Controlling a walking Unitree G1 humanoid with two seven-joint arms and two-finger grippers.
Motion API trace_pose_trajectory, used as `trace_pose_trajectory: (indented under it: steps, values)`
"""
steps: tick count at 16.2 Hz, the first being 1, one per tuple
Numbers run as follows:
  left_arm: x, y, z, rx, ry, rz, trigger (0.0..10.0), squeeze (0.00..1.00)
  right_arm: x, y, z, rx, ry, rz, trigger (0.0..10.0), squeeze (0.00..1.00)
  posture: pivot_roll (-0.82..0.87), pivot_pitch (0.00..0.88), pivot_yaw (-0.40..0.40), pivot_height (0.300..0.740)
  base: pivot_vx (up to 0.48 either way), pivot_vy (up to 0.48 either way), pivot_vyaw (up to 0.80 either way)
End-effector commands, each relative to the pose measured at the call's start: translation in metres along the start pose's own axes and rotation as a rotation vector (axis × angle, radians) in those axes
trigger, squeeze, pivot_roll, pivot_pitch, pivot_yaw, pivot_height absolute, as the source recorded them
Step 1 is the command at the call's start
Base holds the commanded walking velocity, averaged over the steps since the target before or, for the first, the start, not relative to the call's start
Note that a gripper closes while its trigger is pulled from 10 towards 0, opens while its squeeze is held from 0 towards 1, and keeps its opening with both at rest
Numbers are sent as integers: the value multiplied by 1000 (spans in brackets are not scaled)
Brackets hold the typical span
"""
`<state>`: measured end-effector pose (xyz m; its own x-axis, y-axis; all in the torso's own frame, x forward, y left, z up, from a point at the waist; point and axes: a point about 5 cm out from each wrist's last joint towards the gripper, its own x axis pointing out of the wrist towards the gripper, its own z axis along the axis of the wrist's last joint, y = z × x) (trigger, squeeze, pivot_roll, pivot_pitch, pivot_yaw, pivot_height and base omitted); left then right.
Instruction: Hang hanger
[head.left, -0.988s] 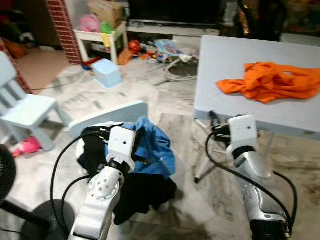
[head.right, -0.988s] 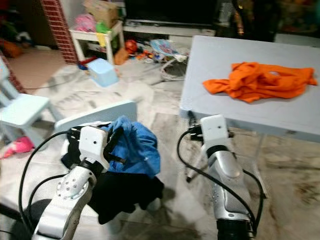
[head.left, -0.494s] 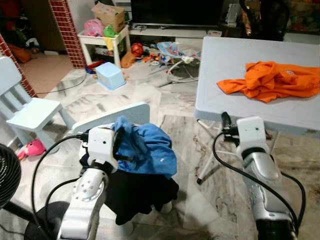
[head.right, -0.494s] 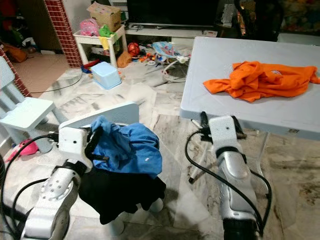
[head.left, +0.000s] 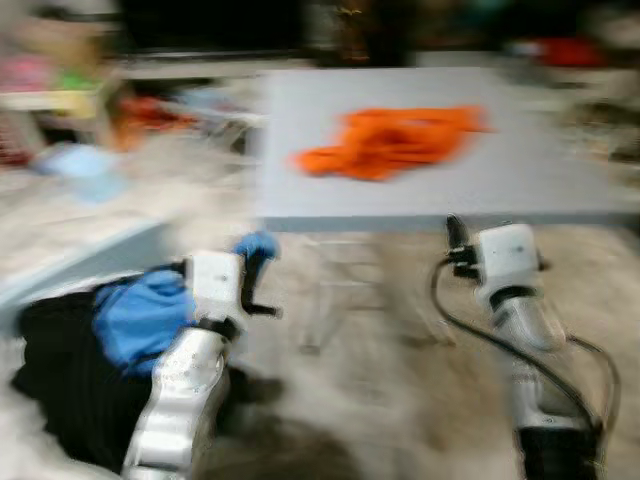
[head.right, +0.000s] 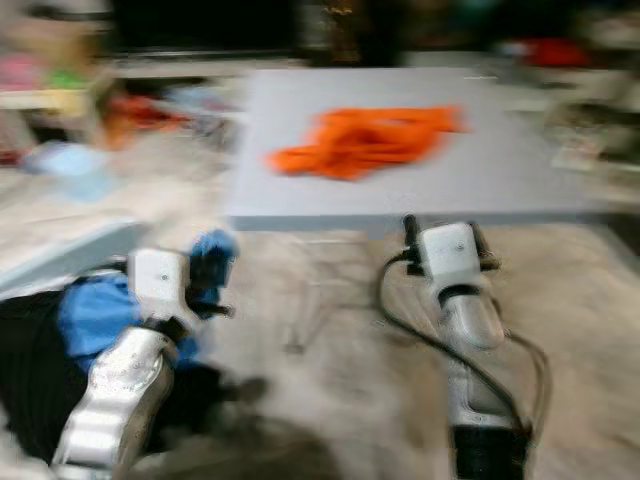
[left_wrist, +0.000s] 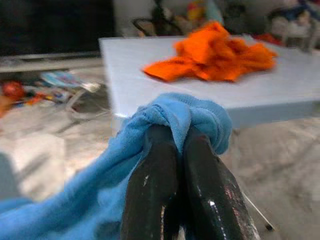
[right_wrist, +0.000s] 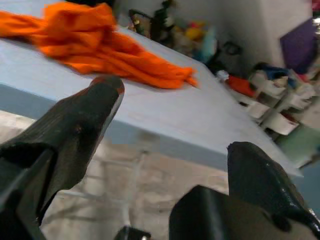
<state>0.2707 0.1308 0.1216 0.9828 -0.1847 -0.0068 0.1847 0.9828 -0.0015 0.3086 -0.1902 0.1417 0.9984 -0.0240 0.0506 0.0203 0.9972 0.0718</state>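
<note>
While both head views blur, the left gripper (left_wrist: 172, 150) at 8 o'clock has its 2 fingers pinched on a blue garment (head.left: 145, 310) over dark clothing (head.left: 60, 385). At 12 o'clock, an orange cloth (head.left: 385, 140) lies on the grey table (head.left: 520, 185). At 4 o'clock, the right gripper (right_wrist: 170, 145) gapes wide, just short of the table's edge.

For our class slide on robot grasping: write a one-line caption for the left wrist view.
Left gripper shut on blue cloth, facing a grey table with an orange garment.

Grey table (head.left: 540, 180) — crumpled orange garment (head.left: 385, 140) lying on top.
</note>
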Motion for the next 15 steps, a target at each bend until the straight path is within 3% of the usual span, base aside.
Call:
trace_pose_trajectory:
  steps: [1, 5, 9, 15]
  values:
    - [2, -2, 6, -7, -29, -4, 10000, 0, 2, -1, 5, -2, -12, 6, 10000, 0, -69, 0, -2, 740, 0, -375, -800]
    - [4, -7, 6, -17, -30, -8, 10000, 0, 2, -5, 7, -11, -12, 6, 10000, 0, -79, 0, -6, 740, 0, -363, -305]
    - [5, -6, 3, -39, -20, 14, 10000, 0, 1, -5, 7, -19, -7, 11, 10000, 0, -86, 0, -10, 740, 0, 0, 0]
    - [10, -8, 10, -137, -51, 10, 10000, 0, 1, -5, 9, -34, -7, 22, 10000, 0, -99, 0, -14, 740, 0, 0, 0]
